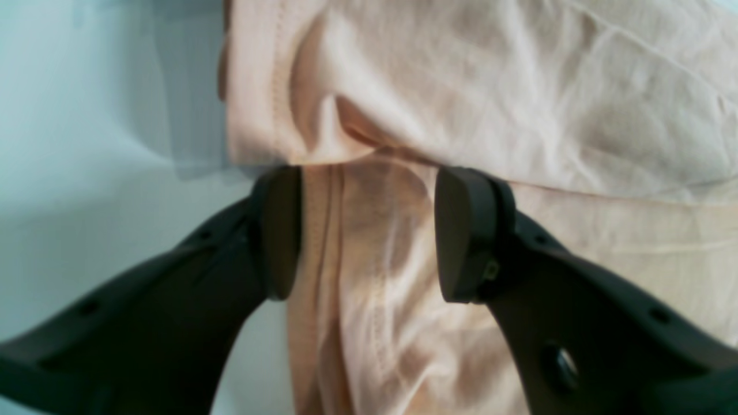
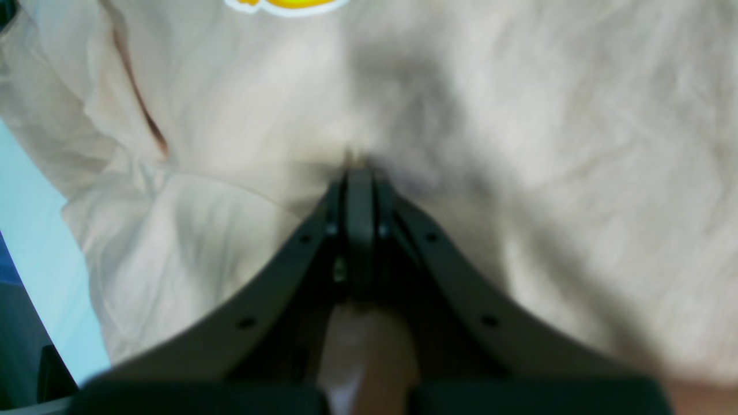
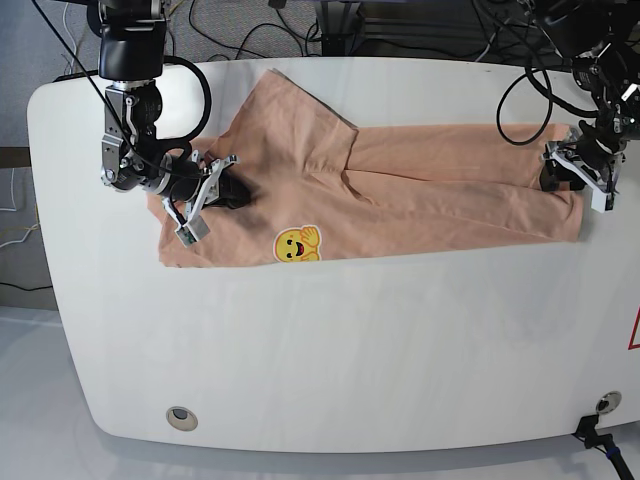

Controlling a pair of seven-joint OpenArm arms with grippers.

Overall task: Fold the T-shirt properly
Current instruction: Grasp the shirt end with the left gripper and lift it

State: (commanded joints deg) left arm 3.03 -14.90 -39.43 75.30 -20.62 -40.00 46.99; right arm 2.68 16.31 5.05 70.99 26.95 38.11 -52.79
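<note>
White counter (image 3: 350, 350) with rounded front corners, filling most of the base view. A peach-pink T-shirt (image 3: 400, 220) lies directly on it toward the far side, partly folded into a long, wide band, a yellow smiley print (image 3: 297, 244) facing up near its front edge.

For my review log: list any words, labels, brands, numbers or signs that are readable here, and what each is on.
No readable words, brands or numbers in any view.
The T-shirt carries only a picture: a yellow smiley-face print with a hand, no lettering visible.
</note>
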